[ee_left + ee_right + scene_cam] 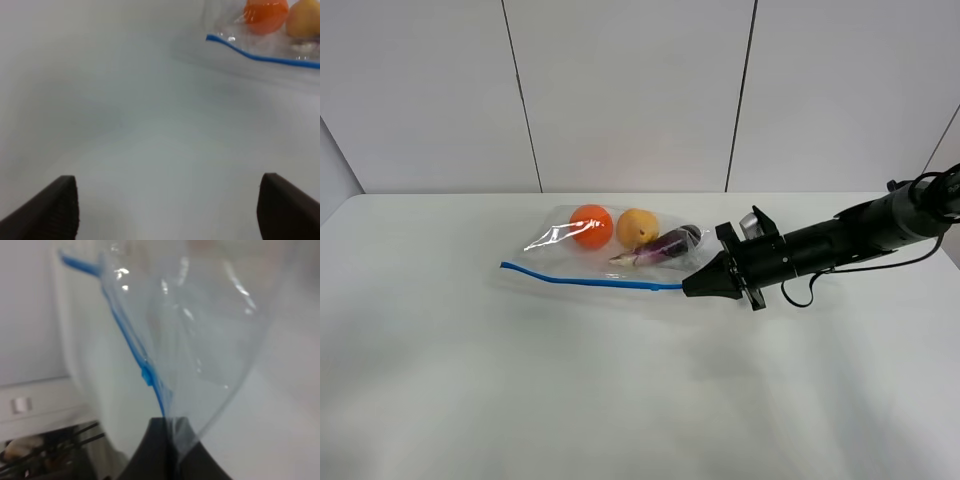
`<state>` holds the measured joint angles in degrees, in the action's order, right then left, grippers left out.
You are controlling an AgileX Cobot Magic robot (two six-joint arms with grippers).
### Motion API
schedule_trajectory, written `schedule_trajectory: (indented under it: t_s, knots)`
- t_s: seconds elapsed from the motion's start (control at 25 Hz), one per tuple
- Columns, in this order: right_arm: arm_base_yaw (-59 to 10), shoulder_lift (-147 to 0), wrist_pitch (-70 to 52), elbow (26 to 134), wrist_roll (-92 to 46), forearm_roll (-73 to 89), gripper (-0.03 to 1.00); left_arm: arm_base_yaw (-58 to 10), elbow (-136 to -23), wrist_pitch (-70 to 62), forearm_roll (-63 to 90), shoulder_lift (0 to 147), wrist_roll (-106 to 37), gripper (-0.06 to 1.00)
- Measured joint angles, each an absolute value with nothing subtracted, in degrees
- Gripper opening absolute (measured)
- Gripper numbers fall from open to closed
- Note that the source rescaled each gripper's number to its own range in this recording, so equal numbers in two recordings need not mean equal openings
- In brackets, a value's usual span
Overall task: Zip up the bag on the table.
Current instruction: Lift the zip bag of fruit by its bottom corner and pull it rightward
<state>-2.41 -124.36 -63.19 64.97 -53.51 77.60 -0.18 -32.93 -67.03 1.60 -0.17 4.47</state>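
The clear bag lies on the white table, holding an orange, a yellow fruit and a purple aubergine. Its blue zip strip runs along the near edge. My right gripper is shut on the strip's right end; the right wrist view shows the gripper pinching the strip and the plastic. My left gripper is open and empty over bare table, short of the bag and its strip. The left arm is out of the exterior high view.
A white panelled wall stands behind the table's far edge. The right arm reaches in from the right with a loose black cable hanging under it.
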Motion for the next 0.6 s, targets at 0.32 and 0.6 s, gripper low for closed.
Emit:
schedule_trajectory:
  t_s: [0.32, 0.6]
  knots:
    - [-2.41, -124.4, -68.71, 71.38, -49.01, 78.24, 0.0, -0.18, -32.93, -67.03, 1.6, -0.17, 4.47, 0.95]
    - [-2.41, -124.4, -68.89, 72.57, -46.22, 77.96, 0.0, -0.18, -32.93, -67.03, 1.6, -0.17, 4.47, 0.95]
